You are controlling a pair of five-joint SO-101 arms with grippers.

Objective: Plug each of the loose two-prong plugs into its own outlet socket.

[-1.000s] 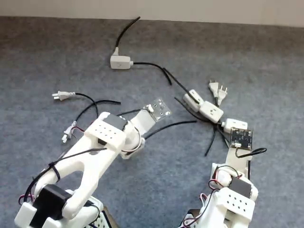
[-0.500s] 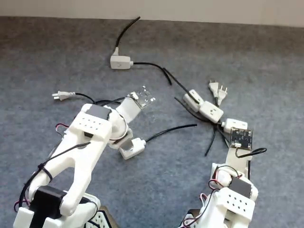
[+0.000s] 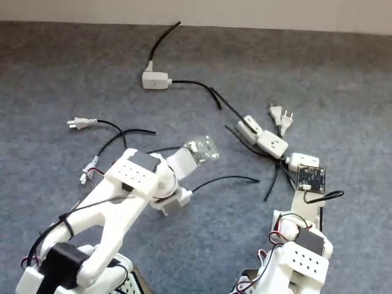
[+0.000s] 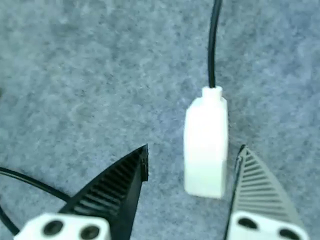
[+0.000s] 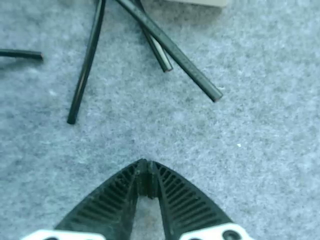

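Pickup of an outlet socket [image 4: 205,147] is the step in hand. The left gripper [image 4: 193,152] stands wide open astride this white block, which lies near the middle of the carpet [image 3: 49,61]. One finger looks close, perhaps touching. Next the fingers must close squarely on the block, then meet a loose plug [image 3: 81,123] near the left edge. The right gripper [image 5: 147,170], pinched together and empty, hovers over the carpet.

Soft, even light falls across the grey carpet [image 3: 318,79] — shadows under the cables [image 3: 223,179] are faint. A shiny plate [image 3: 204,149] glints with glare, and the white block [image 4: 205,145] looks nearly washed out.
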